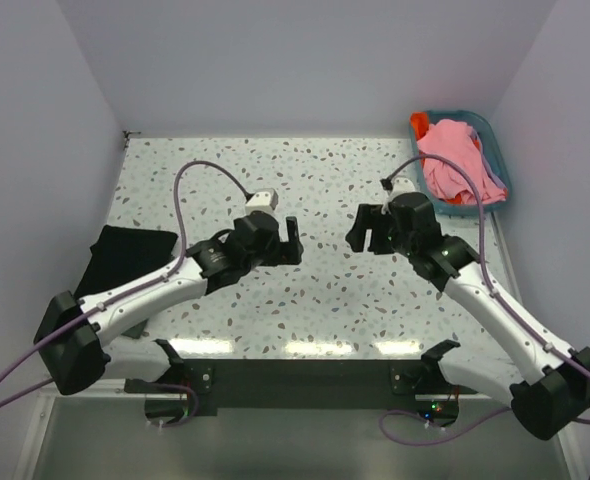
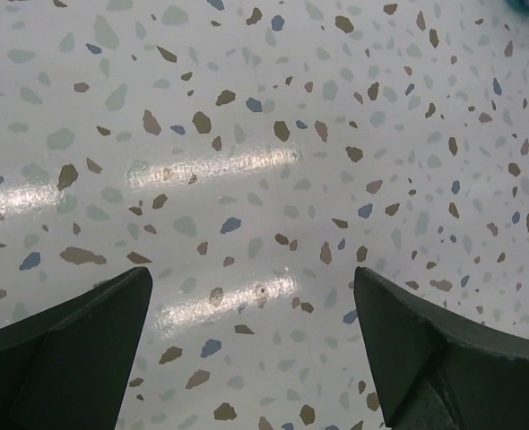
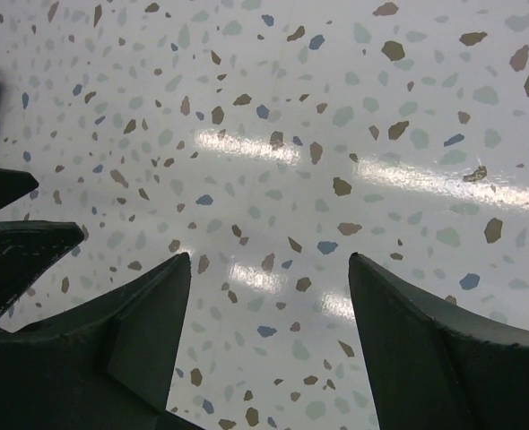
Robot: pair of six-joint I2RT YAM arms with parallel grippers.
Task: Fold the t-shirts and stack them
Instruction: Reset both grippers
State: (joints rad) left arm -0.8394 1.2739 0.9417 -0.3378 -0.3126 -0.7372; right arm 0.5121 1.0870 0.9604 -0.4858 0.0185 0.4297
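A black t-shirt [image 1: 127,256] lies folded flat at the table's left edge, beside my left arm. A pink t-shirt [image 1: 453,150] is bunched in the teal basket [image 1: 498,150] at the back right, with an orange-red one [image 1: 419,124] showing at the basket's far corner. My left gripper [image 1: 293,242] [image 2: 253,287] hangs open over bare speckled tabletop at mid-table. Facing it a short gap away, my right gripper [image 1: 358,232] [image 3: 269,260] is open too, with only tabletop between its fingers. Neither gripper touches any shirt.
The white speckled table [image 1: 315,170] is walled on three sides. The basket stands against the right wall. Purple cables loop above both wrists. In the right wrist view, dark parts of the other gripper [image 3: 13,242] show at the left edge.
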